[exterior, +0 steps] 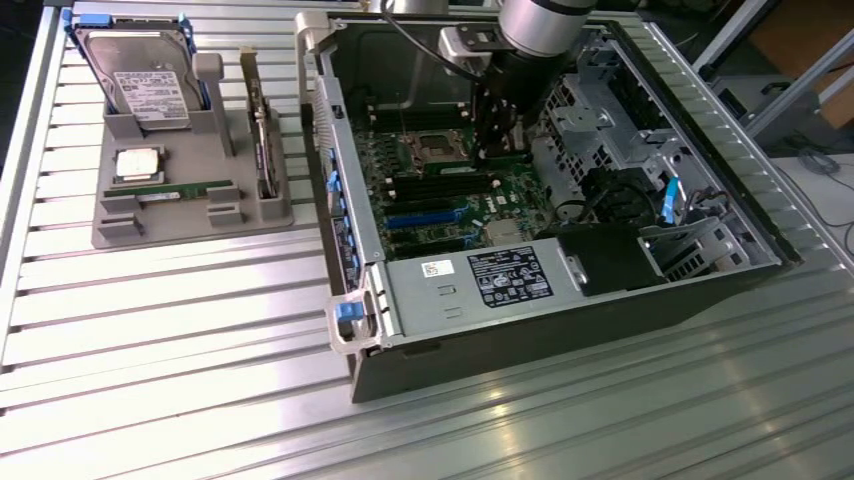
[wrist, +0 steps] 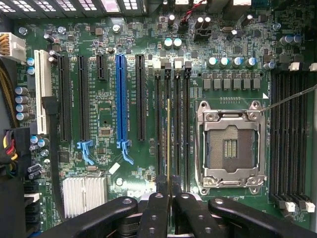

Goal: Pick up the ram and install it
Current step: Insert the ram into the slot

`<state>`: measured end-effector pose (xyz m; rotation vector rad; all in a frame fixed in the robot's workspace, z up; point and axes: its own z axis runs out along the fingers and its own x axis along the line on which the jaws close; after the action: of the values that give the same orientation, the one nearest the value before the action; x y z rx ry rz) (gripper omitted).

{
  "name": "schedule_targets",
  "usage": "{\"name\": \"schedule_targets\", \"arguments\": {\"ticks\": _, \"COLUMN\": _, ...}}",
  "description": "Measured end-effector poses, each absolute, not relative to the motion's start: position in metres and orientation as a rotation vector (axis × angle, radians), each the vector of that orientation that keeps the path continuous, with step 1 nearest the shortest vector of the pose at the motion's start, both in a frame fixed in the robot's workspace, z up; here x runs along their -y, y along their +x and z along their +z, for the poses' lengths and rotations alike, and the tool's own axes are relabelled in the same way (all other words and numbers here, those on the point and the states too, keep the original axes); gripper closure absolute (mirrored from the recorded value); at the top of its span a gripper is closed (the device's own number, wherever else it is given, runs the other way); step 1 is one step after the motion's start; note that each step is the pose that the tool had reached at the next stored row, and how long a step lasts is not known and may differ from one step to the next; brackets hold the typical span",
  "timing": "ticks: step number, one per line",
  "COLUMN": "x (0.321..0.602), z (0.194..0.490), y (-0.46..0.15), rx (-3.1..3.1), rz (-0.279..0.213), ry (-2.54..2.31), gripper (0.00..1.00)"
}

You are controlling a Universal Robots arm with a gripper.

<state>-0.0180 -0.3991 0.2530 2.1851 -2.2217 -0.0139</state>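
Ram (wrist: 169,144) is showing edge-on in the wrist view, a thin line running away from my gripper (wrist: 169,198), whose fingers are clenching its near end. I am holding it on edge so its long axis is lying along the black memory slots (wrist: 173,124), just beside the empty processor socket (wrist: 230,144), hovering over them. In the exterior view my gripper (exterior: 497,135) is reaching down inside the open computer case (exterior: 561,300), over the motherboard (exterior: 454,200). On the exterior view's left, a second stick (exterior: 187,190) is standing on edge in the grey tray (exterior: 187,225).
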Motion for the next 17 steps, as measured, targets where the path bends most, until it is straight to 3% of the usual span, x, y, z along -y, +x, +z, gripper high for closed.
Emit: {"name": "schedule_targets", "arguments": {"ticks": 17, "x": 0.400, "z": 0.247, "y": -0.042, "rx": 2.223, "rz": -0.013, "ry": 2.184, "gripper": 0.88}}
